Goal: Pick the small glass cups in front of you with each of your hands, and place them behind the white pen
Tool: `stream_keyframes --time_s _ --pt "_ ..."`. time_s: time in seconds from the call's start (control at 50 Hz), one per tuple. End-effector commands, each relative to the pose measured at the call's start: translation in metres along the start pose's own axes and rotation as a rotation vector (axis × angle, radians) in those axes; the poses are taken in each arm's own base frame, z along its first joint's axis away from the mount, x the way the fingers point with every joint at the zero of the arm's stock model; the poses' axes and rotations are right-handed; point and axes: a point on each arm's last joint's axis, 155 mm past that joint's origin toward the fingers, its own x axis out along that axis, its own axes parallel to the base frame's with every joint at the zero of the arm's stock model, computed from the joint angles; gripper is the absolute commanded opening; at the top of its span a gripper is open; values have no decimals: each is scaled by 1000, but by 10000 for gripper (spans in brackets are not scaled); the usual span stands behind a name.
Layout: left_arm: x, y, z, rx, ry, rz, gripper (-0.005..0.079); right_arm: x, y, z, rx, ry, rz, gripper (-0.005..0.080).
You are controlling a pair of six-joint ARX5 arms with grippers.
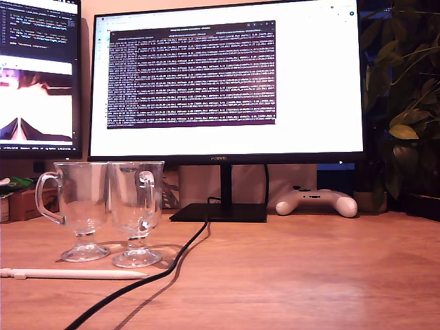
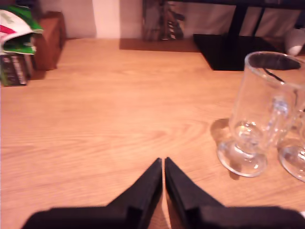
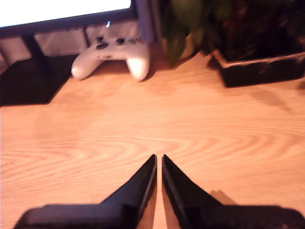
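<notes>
The small glass cups stand side by side on the wooden desk (image 1: 309,275) at the exterior view's left, the first glass cup (image 1: 77,206) with its handle toward that view's left edge, the second glass cup (image 1: 136,210) just beside it, feet close together. The white pen (image 1: 72,273) lies on the camera's side of them, long axis running across that view, tip toward the black cable (image 1: 172,265). By that view both cups already sit behind the pen.

Further toward the exterior view's right are the monitor stand (image 1: 220,210) and a white game controller (image 1: 316,202).

My first gripper (image 2: 163,164) is pinched together, holding nothing, low over bare wood; one cup stands upright near it, off to one side and slightly ahead, untouched. My second gripper (image 3: 159,161) is likewise closed and empty, facing the controller, no cup in its view. I judge my first gripper the nearer, and it must open before any approach
</notes>
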Motion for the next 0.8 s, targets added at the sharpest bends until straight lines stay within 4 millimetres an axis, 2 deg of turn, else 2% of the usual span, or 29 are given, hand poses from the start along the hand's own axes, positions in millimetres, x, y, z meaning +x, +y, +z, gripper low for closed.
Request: stream_keyframes --time_s 0.0,0.3,0.58,0.68,0.78 --pt "-4 1 -12 -8 18 9 -19 -3 -3 -12 3 19 -10 -8" --pt "-9 -3 2 19 -30 5 -19 -16 0 5 -32 -46 -2 -8" --pt "-16 -48 4 52 -36 -179 -19 -28 2 13 -70 -81 -1 -8" --pt "-19 -54 3 62 -32 -192 -19 -31 2 11 -68 -78 -1 -8" --pt "-21 -50 -2 60 -13 -157 -19 -34 6 7 -67 -65 21 -8"
